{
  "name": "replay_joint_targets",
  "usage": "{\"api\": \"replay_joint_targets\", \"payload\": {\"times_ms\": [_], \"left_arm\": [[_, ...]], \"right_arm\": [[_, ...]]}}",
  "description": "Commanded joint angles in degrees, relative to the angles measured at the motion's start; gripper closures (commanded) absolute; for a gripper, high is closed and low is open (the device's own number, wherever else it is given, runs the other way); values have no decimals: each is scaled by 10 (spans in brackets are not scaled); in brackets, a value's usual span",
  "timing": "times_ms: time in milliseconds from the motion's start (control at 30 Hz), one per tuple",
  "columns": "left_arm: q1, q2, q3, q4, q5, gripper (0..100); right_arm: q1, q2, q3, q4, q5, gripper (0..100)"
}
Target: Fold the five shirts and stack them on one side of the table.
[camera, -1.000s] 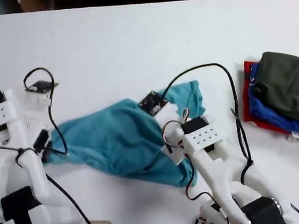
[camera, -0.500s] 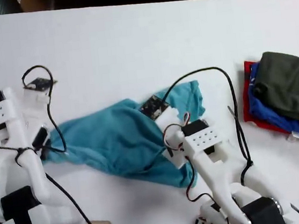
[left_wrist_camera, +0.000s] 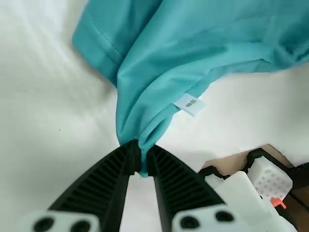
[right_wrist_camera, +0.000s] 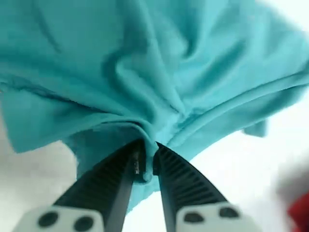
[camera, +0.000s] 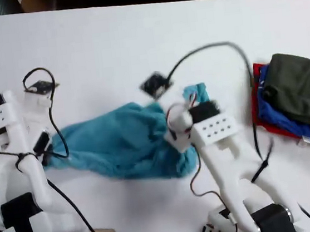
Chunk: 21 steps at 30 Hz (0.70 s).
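A crumpled teal shirt (camera: 119,142) lies stretched across the middle of the white table (camera: 136,45). My left gripper (left_wrist_camera: 141,162) is shut on one bunched end of the teal shirt (left_wrist_camera: 193,43), at the shirt's left tip in the high view (camera: 48,153). My right gripper (right_wrist_camera: 145,164) is shut on a gathered fold of the teal shirt (right_wrist_camera: 145,72), at the shirt's right side in the high view (camera: 179,133). A white label (left_wrist_camera: 189,105) hangs from the cloth near the left gripper.
At the right edge lies a stack of folded shirts: dark green (camera: 303,85) on top, blue (camera: 289,117) under it, red (camera: 257,104) at the bottom. A wooden and white block (left_wrist_camera: 260,179) sits by the left arm's base. Cables loop over both arms.
The right arm has moved away from the front edge, pulling the shirt's right side with it and bunching the cloth narrower. The left arm has stayed put.
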Motion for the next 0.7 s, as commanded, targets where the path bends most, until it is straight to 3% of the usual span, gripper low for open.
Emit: {"api": "replay_joint_targets", "payload": {"times_ms": [0,333,667], "left_arm": [[8,-7,-42,25,-2,974],[-21,-50,-308,46,0,975],[-18,-155,-430,43,0,975]], "right_arm": [[38,1,-166,56,43,978],[149,2,-444,74,152,978],[159,0,-570,95,191,978]]}}
